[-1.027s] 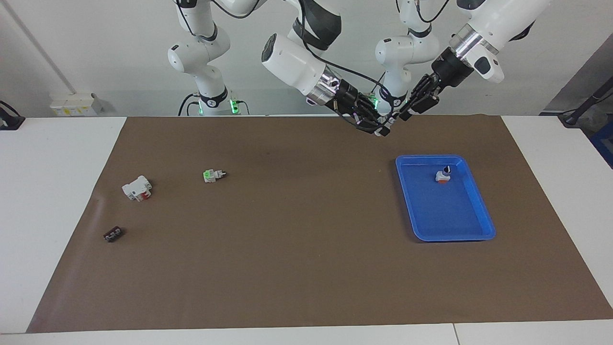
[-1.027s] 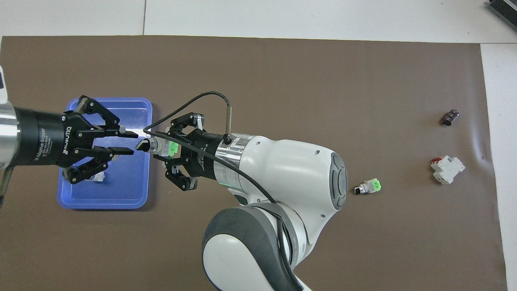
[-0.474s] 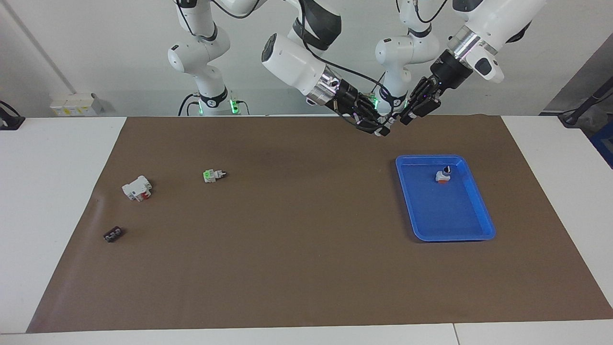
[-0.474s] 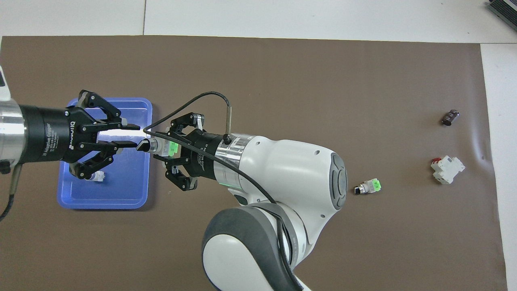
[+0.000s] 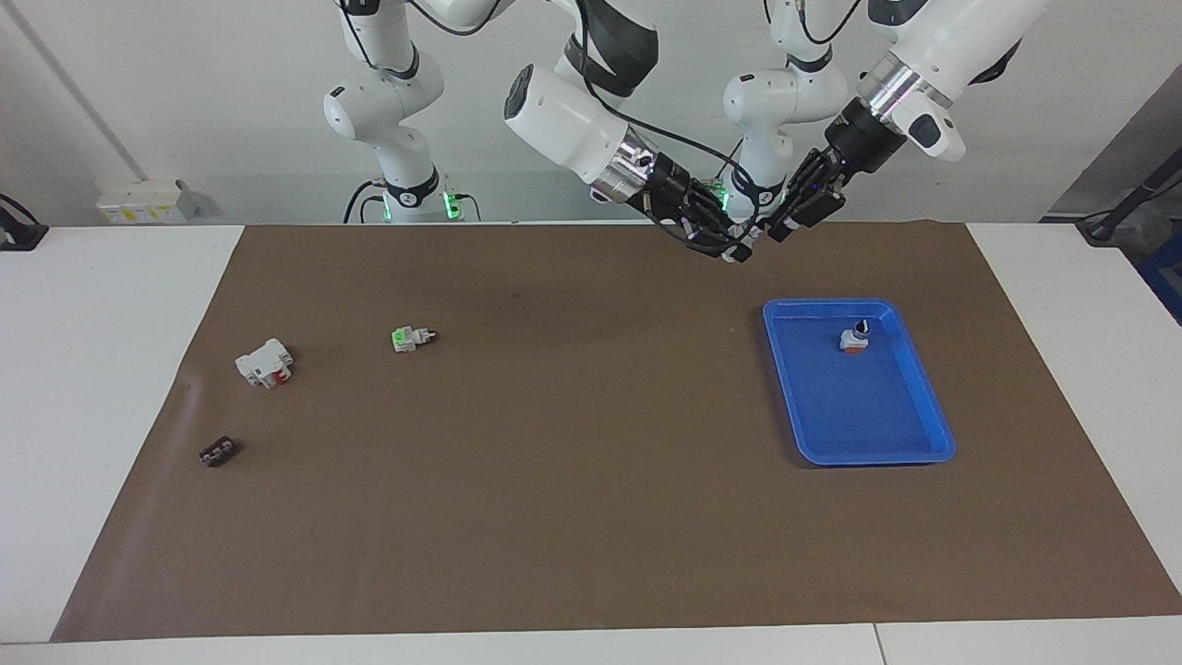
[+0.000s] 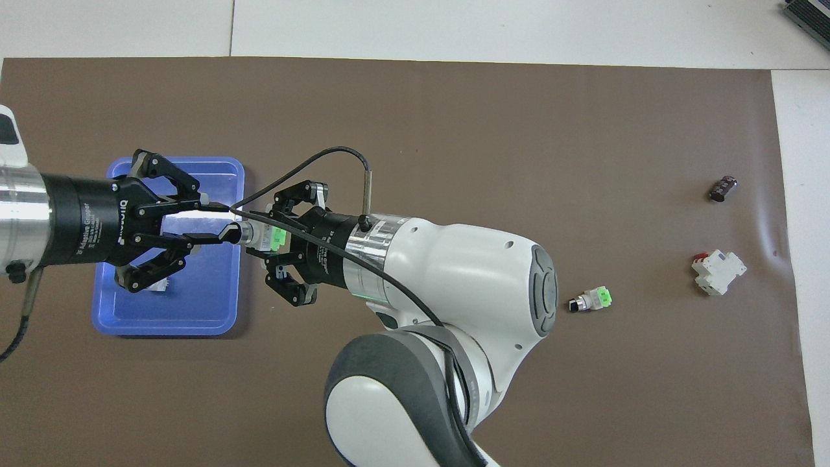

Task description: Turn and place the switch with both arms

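The switch [image 6: 254, 235] is held level in the air, and my right gripper [image 6: 262, 237] is shut on its pale grey body. Its green part faces the right wrist and its dark neck end points at my left gripper [image 6: 219, 222]. The left gripper is open, and its fingertips [image 6: 209, 239] stand just at that dark end, one on each side. In the facing view the right gripper [image 5: 729, 247] and left gripper [image 5: 774, 231] meet tip to tip above the mat. The switch [image 5: 739, 257] shows there only as a small pale tip.
A blue tray [image 5: 859, 434] lies toward the left arm's end and holds a grey switch with black knob and red base [image 5: 854, 340]. Toward the right arm's end lie a green-ended switch [image 5: 411, 338], a white-and-red part [image 5: 265, 362] and a small dark part [image 5: 218, 452].
My left gripper has slid toward the switch until its fingertips reach the dark neck end, and its height has hardly changed. The right gripper and the switch have stayed put.
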